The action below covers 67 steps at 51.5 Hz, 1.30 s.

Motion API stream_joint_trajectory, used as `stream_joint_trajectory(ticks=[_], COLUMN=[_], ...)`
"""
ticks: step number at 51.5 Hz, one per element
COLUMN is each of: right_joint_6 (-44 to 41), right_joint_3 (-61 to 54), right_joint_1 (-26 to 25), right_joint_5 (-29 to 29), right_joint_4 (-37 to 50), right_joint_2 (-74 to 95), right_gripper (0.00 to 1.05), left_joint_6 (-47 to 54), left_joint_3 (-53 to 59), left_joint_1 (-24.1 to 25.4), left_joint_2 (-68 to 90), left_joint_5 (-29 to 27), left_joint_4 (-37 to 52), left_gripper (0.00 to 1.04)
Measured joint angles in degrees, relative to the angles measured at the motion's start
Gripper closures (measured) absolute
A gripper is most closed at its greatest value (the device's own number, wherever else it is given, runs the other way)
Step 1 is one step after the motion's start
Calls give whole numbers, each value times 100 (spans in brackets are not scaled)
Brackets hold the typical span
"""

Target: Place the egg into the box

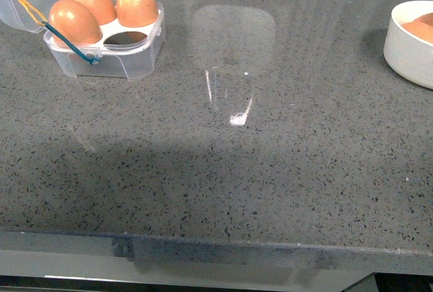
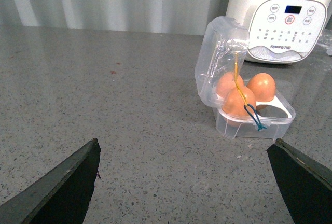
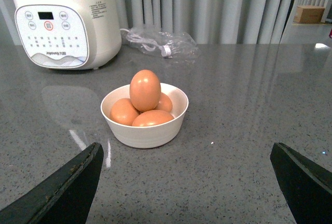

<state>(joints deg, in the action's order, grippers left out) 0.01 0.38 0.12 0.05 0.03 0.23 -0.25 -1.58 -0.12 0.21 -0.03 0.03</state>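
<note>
The egg (image 3: 145,90) stands on end atop the pile in the bowl (image 3: 174,126), straight ahead of the right gripper (image 3: 185,151) — fingers wide apart, the nearer arm. The box (image 2: 234,125), one cell apparently free, sits ahead of the left gripper (image 2: 185,143) — likewise spread.

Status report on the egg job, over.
Left gripper open, right gripper open, both empty. Box lid up, three cells filled, one free. Egg atop bowl, untouched. Nothing blocking box.
</note>
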Motion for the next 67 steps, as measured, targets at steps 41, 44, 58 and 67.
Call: stream_joint_trajectory(ticks=[41, 44, 58, 67], right_joint_6=[0, 0, 0, 0], right_joint_3=[0, 0, 0, 0], right_joint_1=[0, 0, 0, 0], right_joint_5=[0, 0, 0, 0], right_joint_4=[0, 0, 0, 0], right_joint_2=[0, 0, 0, 0], right_gripper=[7, 7, 7, 7], left_joint_6=[2, 2, 2, 0], left_joint_3=[0, 0, 0, 0], left_joint_1=[0, 0, 0, 0], left_joint_2=[0, 0, 0, 0], left_joint_5=[-2, -2, 0, -2], left_joint_4=[0, 0, 0, 0], left_gripper=[7, 7, 7, 7])
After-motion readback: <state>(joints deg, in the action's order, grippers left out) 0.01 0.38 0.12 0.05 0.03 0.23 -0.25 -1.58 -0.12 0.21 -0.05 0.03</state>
